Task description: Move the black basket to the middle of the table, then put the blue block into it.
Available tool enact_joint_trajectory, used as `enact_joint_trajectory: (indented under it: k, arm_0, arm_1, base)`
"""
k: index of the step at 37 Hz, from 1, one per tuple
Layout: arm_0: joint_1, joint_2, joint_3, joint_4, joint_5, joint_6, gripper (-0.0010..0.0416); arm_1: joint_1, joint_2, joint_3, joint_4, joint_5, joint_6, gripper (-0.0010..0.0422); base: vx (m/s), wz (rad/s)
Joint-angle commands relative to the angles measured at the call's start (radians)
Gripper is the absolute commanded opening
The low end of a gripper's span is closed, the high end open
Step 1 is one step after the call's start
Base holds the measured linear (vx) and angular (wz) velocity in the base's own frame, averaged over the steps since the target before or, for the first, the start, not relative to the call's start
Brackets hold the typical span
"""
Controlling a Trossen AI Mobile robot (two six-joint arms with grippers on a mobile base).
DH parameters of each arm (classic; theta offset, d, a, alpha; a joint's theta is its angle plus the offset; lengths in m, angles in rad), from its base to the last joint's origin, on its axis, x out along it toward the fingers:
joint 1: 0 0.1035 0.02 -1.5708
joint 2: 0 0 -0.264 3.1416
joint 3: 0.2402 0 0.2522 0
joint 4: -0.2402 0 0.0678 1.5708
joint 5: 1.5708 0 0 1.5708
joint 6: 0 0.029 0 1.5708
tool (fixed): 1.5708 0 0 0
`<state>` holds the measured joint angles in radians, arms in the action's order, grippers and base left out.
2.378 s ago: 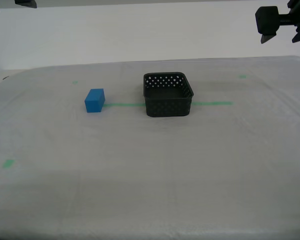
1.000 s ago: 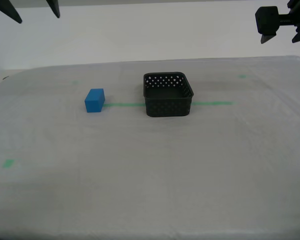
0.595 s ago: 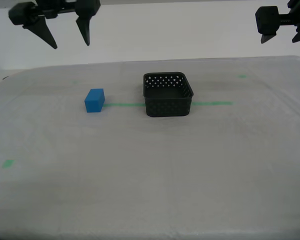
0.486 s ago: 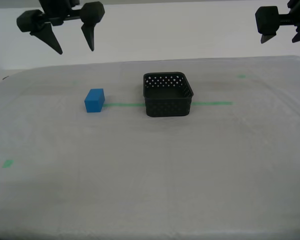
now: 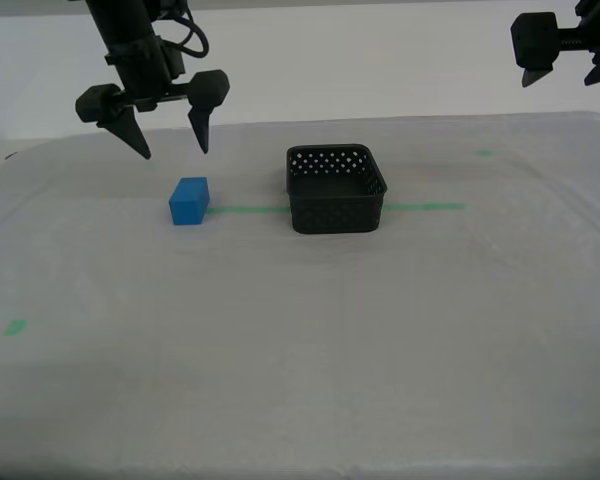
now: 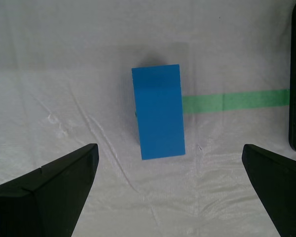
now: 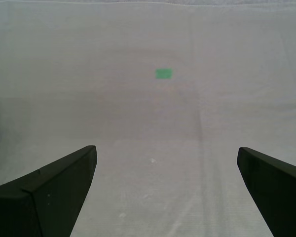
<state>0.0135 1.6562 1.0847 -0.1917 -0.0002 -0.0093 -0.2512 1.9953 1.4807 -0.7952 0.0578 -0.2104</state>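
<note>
**A:** What am I doing at this point, and how do I do it well?

**B:** My second gripper (image 5: 168, 148) hangs above the block (image 5: 188, 201), jaws spread wide, holding nothing. In the second wrist view the block (image 6: 158, 111) lies ahead of the gap and between the two fingers, its long side running along the line of approach. I judge the step to be the reach for the block. Come straight down so the fingers pass either side of its narrow width, close only once they are low on its sides, and keep clear of the green tape line (image 5: 245, 209) that meets it.

**A:** And the basket?

**B:** The basket (image 5: 336, 188) sits on the table (image 5: 300, 350), off to the side of my second gripper, beyond the block, apart from it. It already looks about central.

**A:** The other arm?

**B:** My first gripper (image 5: 565, 45) is high and well away, wide open and empty; its wrist view shows only bare sheeting and a green mark (image 7: 163, 73).

**A:** The count?

**B:** One block, one basket, two grippers, one tape line.
</note>
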Motion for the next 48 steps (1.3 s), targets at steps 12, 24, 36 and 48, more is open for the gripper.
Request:
enact_joint_trajectory:
  k: [12, 24, 36, 48]
  arm_0:
    - [0.000, 0.000, 0.001, 0.005, 0.000, -0.001, 0.0399]
    - [0.000, 0.000, 0.000, 0.004, 0.000, 0.000, 0.0398]
    - [0.000, 0.000, 0.001, 0.005, 0.000, 0.000, 0.0399]
    - [0.000, 0.000, 0.001, 0.005, 0.000, 0.000, 0.0399]
  arm_1:
    - [0.000, 0.129, -0.001, 0.095, 0.015, 0.003, 0.0401]
    - [0.000, 0.193, -0.004, 0.171, 0.014, 0.005, 0.0401]
    - [-0.001, 0.193, -0.013, 0.202, -0.033, 0.008, 0.0401]
    - [-0.006, 0.193, -0.019, 0.214, -0.034, 0.011, 0.0401]
  base:
    - [0.000, 0.000]
    - [0.000, 0.000]
    - [0.000, 0.000]
    - [0.000, 0.000]
